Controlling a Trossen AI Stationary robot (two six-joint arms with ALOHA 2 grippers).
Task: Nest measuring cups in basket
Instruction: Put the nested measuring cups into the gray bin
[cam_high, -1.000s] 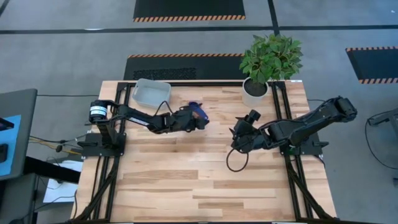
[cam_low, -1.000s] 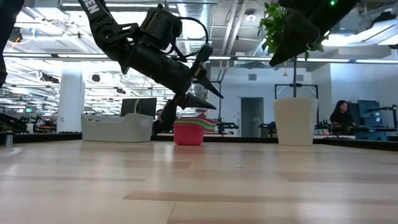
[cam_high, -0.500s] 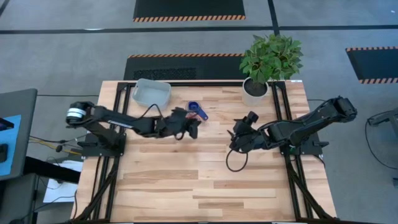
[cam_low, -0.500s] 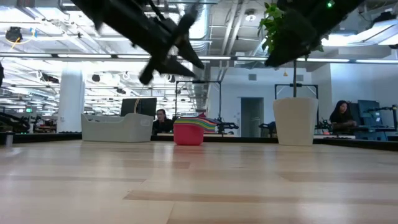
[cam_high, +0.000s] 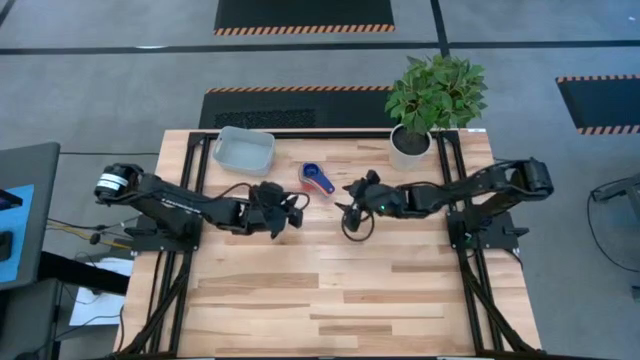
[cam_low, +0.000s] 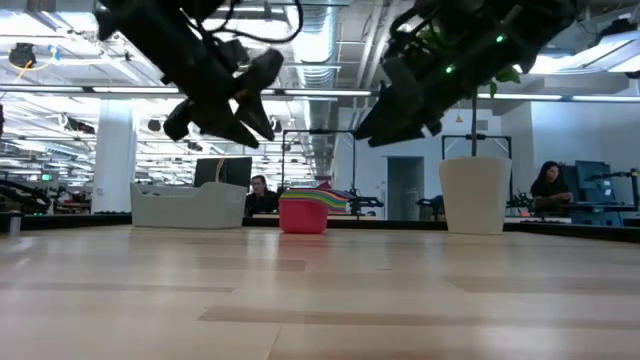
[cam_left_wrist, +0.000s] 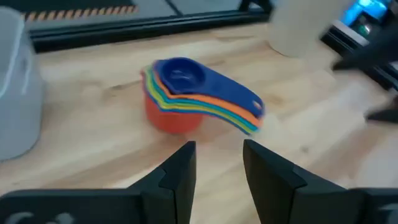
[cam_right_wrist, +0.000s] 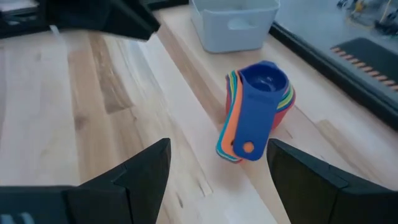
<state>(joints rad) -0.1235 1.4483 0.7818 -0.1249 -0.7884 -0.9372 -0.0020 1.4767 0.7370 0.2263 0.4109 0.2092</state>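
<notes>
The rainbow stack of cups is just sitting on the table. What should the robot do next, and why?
Probably ease the left gripper forward and down onto the stacked measuring cups. It is open and aimed at them, they sit nested on the table outside the basket, and the right gripper hangs apart from them.

One stack of cups (cam_high: 318, 177) on the table (cam_high: 330, 290), and the layers show dark blue on top, then orange, green, yellow, red at the base. One basket (cam_high: 243, 148) at eleven o'clock. One potted plant (cam_high: 432, 105) at one o'clock. Two arms, so two claws: left claw (cam_high: 292, 212), right claw (cam_high: 350, 200).
</notes>
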